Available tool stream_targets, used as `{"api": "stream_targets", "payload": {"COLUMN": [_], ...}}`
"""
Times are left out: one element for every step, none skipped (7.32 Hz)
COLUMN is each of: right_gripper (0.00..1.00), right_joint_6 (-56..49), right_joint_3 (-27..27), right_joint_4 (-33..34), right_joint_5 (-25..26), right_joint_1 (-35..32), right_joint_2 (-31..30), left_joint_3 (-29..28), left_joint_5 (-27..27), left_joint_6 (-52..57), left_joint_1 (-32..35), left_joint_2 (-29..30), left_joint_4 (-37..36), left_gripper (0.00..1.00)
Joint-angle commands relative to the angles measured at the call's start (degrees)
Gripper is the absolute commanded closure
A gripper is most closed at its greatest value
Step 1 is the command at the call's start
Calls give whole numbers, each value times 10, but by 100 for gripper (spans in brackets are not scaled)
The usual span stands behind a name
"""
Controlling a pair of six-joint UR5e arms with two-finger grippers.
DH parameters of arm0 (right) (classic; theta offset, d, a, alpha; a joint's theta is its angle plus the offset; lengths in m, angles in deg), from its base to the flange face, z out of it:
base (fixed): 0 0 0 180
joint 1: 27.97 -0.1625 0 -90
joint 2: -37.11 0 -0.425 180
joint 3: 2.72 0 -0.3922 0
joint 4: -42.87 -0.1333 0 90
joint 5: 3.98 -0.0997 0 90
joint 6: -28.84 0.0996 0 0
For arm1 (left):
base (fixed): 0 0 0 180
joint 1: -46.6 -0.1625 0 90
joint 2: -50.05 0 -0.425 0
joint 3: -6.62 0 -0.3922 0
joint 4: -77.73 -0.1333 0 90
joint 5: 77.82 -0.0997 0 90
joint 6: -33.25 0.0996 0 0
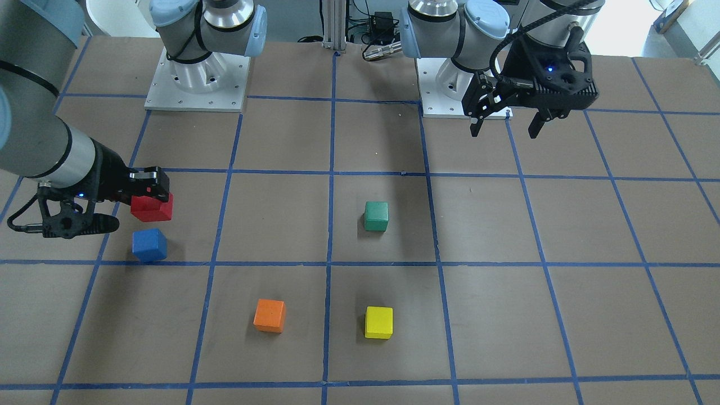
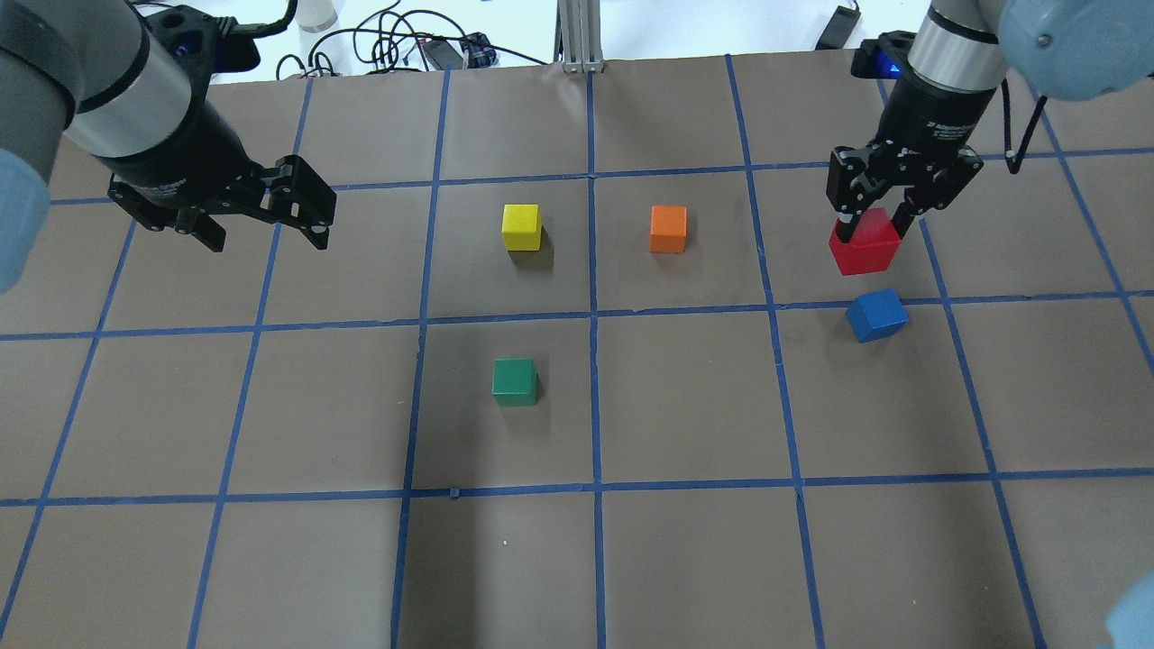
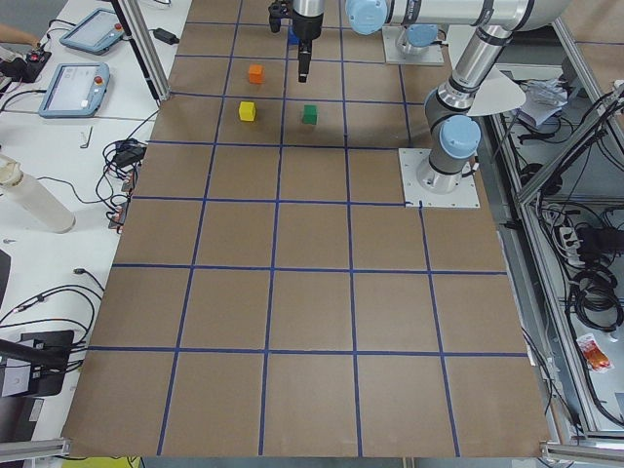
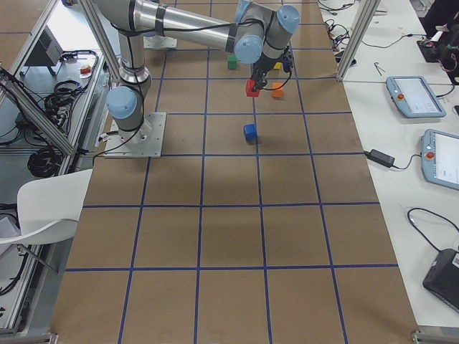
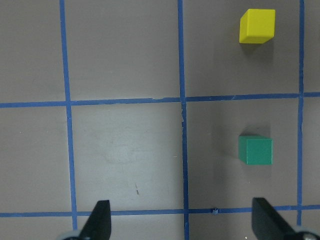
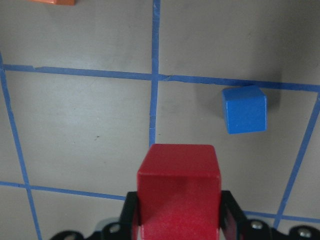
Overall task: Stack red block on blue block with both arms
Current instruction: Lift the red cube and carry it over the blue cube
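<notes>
Red block is pinched between the right fingers near the blue block; left fingers stand spread wide.

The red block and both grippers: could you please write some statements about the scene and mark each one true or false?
1. The right gripper is shut on the red block. True.
2. The red block sits on the blue block. False: it is in the gripper, apart from the blue block, whose top is bare.
3. The left gripper is open and holds nothing. True.
4. The green block touches the yellow block. False: they stand apart, in different squares of the grid.
</notes>
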Motion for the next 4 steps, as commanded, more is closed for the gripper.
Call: {"api": "stream_targets", "payload": {"right_gripper": [100,100,100,100], "right_joint_6": [-102,-137,-149,-142], "right_joint_3": [-26,-51,-75,-91], "right_joint_4": [42,74,109,148], "right_joint_5": [16,16,14,15], "right_joint_1": [31,49,68,70], "right_joint_2": [0,0,1,5], "left_joint_3": [6,6,6,6], "left_joint_5": [4,4,5,4], "left_joint_6": [-1,-1,-1,0], "left_joint_1": [0,0,0,0], "left_joint_2": [-1,-2,-3,-3], "left_joint_4": [-6,-6,-7,-7], "left_gripper": [0,0,0,0]}}
